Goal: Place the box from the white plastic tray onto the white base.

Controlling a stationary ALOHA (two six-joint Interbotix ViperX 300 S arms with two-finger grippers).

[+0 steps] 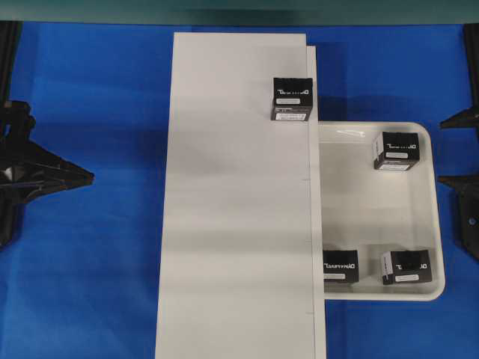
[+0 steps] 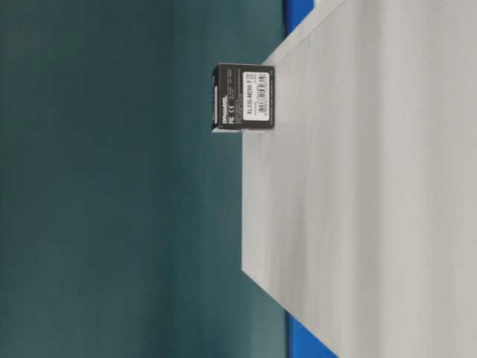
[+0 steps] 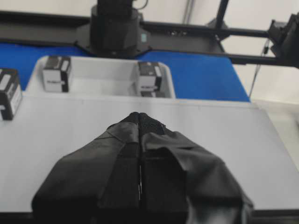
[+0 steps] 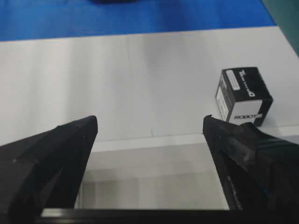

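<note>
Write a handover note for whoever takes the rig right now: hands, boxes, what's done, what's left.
Left hand: shut, empty, parked at the left of the white base.
Right hand: open, empty, just beyond the right edge of the white plastic tray.
Done: one box sits on the base, at its far right edge.
Left: three boxes remain in the tray, one at the far end and two at the near end. Neither hand is on any of them.
</note>
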